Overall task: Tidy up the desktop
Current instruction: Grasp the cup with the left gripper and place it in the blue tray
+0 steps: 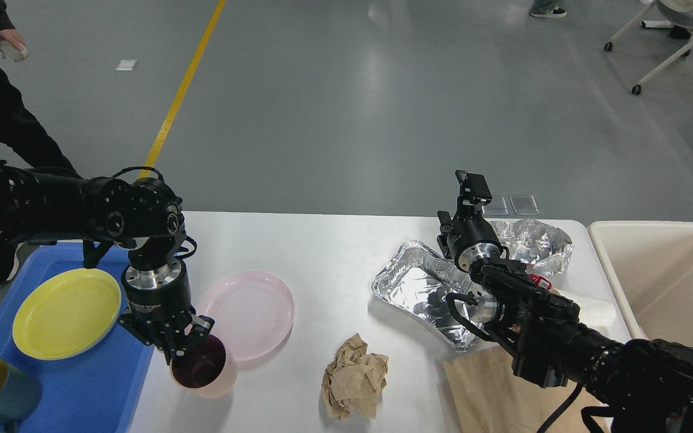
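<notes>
Left gripper (179, 347) pinching rim of pink cup (205, 367) near front-left edge of desktop (322, 252), which fills middle of view. Pink plate (250, 313) just beside cup. Right gripper (471, 189) over far-right edge, above foil tray (418, 282), can't tell if spread or pressed together.

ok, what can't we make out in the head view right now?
- Right gripper: seen end-on and dark, fingers can't be told apart.
- Red-and-white item: mostly hidden behind the right arm.
- Brown paper bag: cut off by the bottom edge and covered by the arm.
- Pink cup: rim partly hidden by the left gripper.
</notes>
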### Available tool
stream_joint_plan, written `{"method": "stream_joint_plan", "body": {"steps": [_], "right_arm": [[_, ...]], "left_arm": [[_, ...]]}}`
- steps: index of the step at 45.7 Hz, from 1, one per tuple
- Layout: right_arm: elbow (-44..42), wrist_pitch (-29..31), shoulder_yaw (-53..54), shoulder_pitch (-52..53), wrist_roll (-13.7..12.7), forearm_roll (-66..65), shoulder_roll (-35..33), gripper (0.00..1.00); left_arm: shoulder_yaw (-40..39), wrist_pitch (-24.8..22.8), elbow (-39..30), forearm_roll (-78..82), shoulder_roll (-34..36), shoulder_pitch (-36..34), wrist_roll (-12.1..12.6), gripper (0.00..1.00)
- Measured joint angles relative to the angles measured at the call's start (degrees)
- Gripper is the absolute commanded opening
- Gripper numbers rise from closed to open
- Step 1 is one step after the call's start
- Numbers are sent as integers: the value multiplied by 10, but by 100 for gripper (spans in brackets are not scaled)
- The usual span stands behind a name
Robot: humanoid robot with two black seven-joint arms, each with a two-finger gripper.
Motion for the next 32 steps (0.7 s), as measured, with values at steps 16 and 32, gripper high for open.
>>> {"method": "stream_joint_plan", "body": {"steps": [16,32], "right_arm": [[0,0,0,0,0,0,0,100],[0,0,0,0,0,0,0,100]], "left_arm": [[46,0,-35,-6,140,-59,0,0],[94,0,44,-5,216,18,-1,0]]}}
